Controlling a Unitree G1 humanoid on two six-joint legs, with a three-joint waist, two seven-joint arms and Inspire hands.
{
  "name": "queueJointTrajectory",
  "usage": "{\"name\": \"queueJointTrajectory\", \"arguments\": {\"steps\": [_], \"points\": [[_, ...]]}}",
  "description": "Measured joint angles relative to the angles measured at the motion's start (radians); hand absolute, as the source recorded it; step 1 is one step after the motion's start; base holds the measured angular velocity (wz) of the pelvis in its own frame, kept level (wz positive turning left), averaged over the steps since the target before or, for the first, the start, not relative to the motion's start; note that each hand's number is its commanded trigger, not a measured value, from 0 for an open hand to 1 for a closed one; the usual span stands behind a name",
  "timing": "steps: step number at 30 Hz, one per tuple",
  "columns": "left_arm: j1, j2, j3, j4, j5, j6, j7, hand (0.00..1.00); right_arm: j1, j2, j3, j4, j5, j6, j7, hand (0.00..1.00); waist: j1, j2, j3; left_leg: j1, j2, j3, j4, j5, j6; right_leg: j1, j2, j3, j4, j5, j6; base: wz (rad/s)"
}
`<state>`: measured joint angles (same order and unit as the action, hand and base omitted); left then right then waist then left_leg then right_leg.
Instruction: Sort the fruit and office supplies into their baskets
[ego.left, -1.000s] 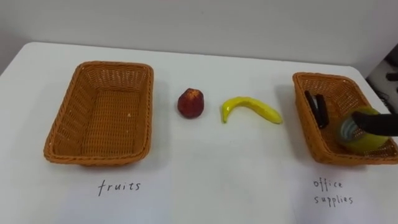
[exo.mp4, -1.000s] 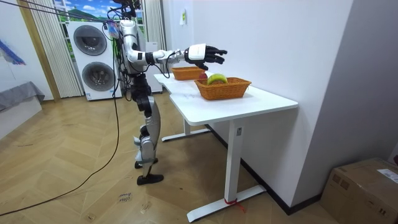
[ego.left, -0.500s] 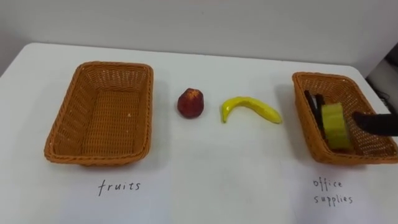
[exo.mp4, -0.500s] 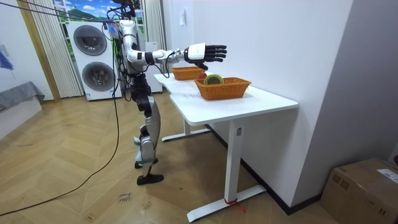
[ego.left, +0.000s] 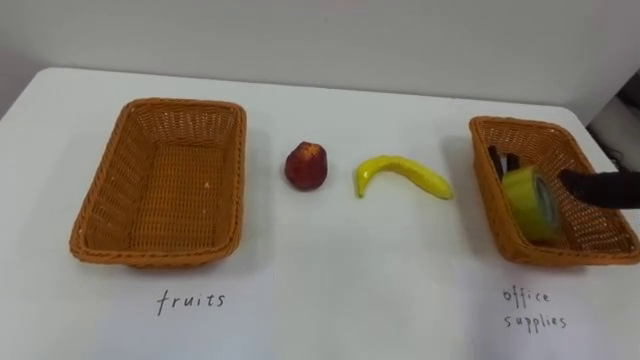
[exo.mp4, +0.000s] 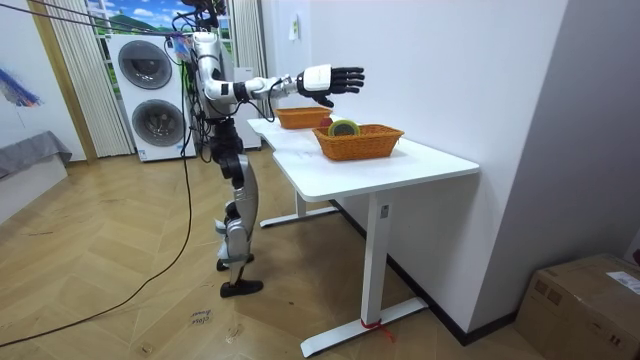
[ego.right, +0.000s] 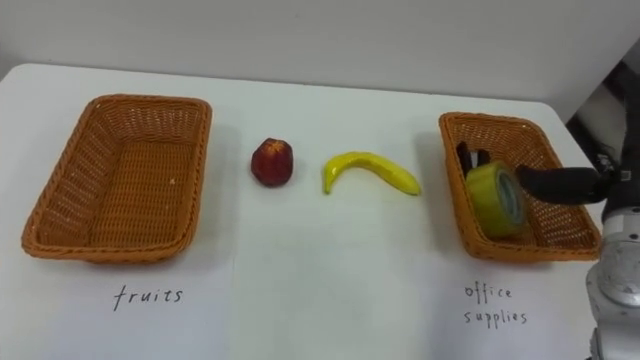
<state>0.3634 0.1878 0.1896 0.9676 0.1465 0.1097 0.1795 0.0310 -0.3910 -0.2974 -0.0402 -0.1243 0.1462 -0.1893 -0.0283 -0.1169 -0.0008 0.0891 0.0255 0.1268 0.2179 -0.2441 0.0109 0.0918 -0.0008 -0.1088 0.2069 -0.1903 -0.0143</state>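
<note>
Hovering over the right basket (ego.left: 487, 130), the right hand (exo.mp4: 324, 80) showed open fingers (ego.right: 556, 185); tape (ego.left: 530, 202) lay inside it.

Handwritten "fruits" label (ego.left: 191, 299) on the white counter (ego.left: 330, 285), at 6 o'clock of the left basket (ego.left: 183, 103). Handwritten "office supplies" label (ego.left: 533, 307), in two lines, on the counter at 6 o'clock of the right basket (ego.left: 520, 123).

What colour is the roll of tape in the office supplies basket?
Yellow-green; the tape shows best in the right eye view.
</note>
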Motion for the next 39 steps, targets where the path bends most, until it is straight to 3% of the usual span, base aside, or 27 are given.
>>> {"name": "queueJointTrajectory", "arguments": {"steps": [5, 18, 22, 31, 34, 39], "points": [[0.0, 0.0, 0.002, 0.0, -0.001, -0.001, -0.008, 0.0, -0.012, -0.003, 0.0, -0.038, -0.001, -0.005, 0.007, 0.0, -0.001, -0.001, 0.0042, 0.009, 0.0, 0.0, -0.006, 0.0, 0.0, 0.008, 0.0, 0.0, -0.002, 0.0, 0.0, 0.0], [-0.005, 0.003, -0.001, -0.006, -0.038, -0.007, -0.028, 0.0, -0.123, -0.015, 0.038, -0.072, -0.005, -0.005, 0.012, 0.0, 0.011, -0.002, 0.0032, 0.006, -0.001, -0.005, -0.007, 0.0, 0.0, 0.006, -0.001, -0.008, -0.002, 0.0, 0.0, 0.01], [-0.005, 0.003, -0.023, -0.005, -0.035, -0.007, -0.039, 0.0, -0.144, -0.018, 0.082, -0.072, -0.005, -0.005, 0.018, 0.0, 0.033, -0.007, 0.0012, 0.005, -0.001, -0.009, -0.006, 0.0, 0.0, 0.006, -0.001, -0.019, -0.001, 0.0, 0.0, 0.01], [-0.003, 0.005, -0.037, -0.002, -0.026, -0.002, -0.043, 0.0, -0.168, -0.029, 0.136, -0.069, -0.012, -0.005, 0.019, 0.0, 0.074, -0.017, 0.0068, -0.007, -0.004, -0.047, 0.006, 0.0, -0.001, 0.015, -0.004, -0.06, -0.003, 0.0, 0.0, 0.12], [-0.002, 0.005, -0.036, -0.003, -0.024, 0.006, -0.045, 0.0, -0.168, -0.03, 0.157, -0.067, -0.012, -0.004, 0.02, 0.0, 0.09, -0.015, 0.0079, -0.01, -0.005, -0.057, 0.009, 0.0, -0.001, 0.02, -0.007, -0.086, -0.004, 0.0, 0.0, 0.08], [-0.002, 0.006, -0.036, -0.004, -0.02, 0.02, -0.059, 0.0, -0.168, -0.03, 0.178, -0.043, -0.029, -0.003, 0.049, 0.0, 0.105, -0.007, 0.0122, -0.014, -0.007, -0.078, 0.018, 0.0, -0.001, 0.027, -0.008, -0.094, -0.004, 0.0, 0.0, 0.11]]}}
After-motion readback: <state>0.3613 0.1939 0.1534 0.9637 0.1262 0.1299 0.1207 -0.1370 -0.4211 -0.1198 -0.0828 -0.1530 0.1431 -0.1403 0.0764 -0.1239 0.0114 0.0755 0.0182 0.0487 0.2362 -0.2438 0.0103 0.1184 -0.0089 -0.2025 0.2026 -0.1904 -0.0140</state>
